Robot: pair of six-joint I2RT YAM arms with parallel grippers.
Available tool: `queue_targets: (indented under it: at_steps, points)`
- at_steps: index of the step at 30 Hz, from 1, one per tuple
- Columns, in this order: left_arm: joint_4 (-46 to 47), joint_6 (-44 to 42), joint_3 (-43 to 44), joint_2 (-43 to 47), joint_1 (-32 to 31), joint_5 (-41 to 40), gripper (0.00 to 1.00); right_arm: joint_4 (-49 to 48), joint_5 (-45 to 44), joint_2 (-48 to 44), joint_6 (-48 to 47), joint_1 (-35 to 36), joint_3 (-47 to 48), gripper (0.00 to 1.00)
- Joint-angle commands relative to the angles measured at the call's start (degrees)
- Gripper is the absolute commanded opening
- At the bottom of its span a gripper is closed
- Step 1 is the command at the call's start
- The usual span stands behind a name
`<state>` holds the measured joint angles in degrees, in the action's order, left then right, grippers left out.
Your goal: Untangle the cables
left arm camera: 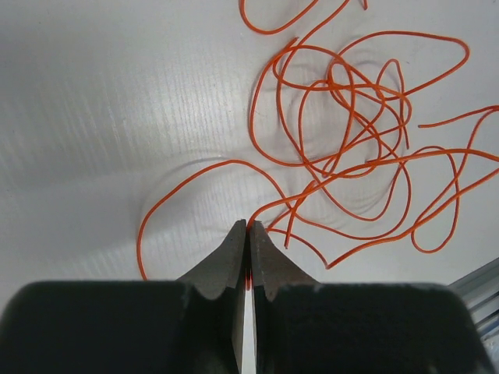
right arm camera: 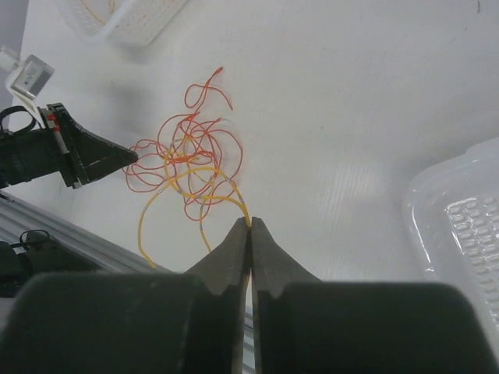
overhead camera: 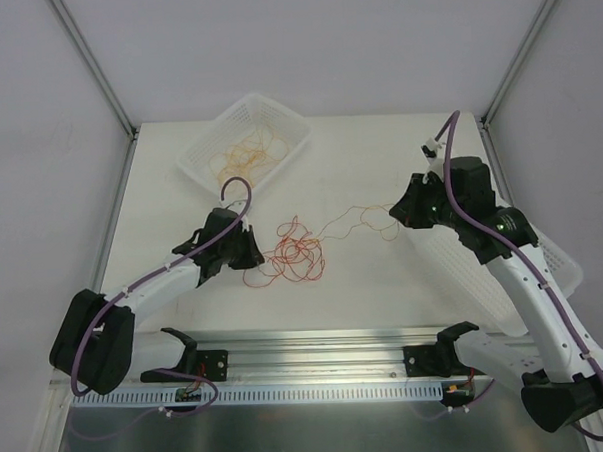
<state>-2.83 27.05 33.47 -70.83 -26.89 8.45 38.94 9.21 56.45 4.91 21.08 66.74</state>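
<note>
A tangle of thin red and orange cables [overhead camera: 295,254] lies on the white table between the arms. My left gripper [overhead camera: 255,256] sits at the tangle's left edge. In the left wrist view its jaws [left arm camera: 248,226] are shut, with an orange-red strand [left arm camera: 195,173] pinched between the fingers and the loops [left arm camera: 351,117] spread beyond. My right gripper [overhead camera: 396,214] is to the right of the tangle and lifted. It [right arm camera: 249,222] is shut on a yellow-orange strand [right arm camera: 199,173] that runs back into the tangle [right arm camera: 187,144].
A white mesh basket [overhead camera: 287,115] at the back left holds more thin orange strands. A clear plastic tray [overhead camera: 561,263] lies under the right arm, seen too as a tray [right arm camera: 460,226] in the right wrist view. A metal rail [overhead camera: 317,345] runs along the near edge.
</note>
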Motion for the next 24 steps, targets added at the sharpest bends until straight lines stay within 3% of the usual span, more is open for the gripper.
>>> queue_targets:
  at_steps: [1,2,5,8,9,12,18,24]
  points:
    - [-0.51,0.90,-0.25,-2.03,0.53,0.77,0.00,-3.17,3.79,-1.25,0.81,-0.34,1.98,0.04]
    - [-0.51,1.77,-0.16,-2.82,0.53,2.00,0.01,-2.99,4.23,-1.25,-0.24,-0.34,3.99,0.04]
    - [0.19,2.31,0.71,-2.57,0.44,6.65,0.32,-2.20,8.18,0.33,-1.30,-0.34,7.17,0.04]
    - [1.25,-0.75,2.73,0.50,0.53,10.60,0.49,-4.91,15.29,1.65,-0.87,-0.25,7.18,0.05]
    - [1.51,-1.73,3.35,1.38,0.53,11.84,0.60,-5.71,18.27,1.91,0.01,-0.25,6.65,0.05]
    - [2.74,-5.07,6.33,5.08,0.44,17.97,0.80,-8.87,22.93,3.05,0.37,0.27,5.68,0.05]
    - [11.78,-11.04,11.61,7.46,-0.26,27.22,0.84,-10.37,27.87,5.52,-0.69,1.42,5.94,0.05]
    - [17.33,-12.20,16.79,1.23,-2.71,33.99,0.80,-11.78,28.84,7.01,-0.69,1.68,6.12,0.05]
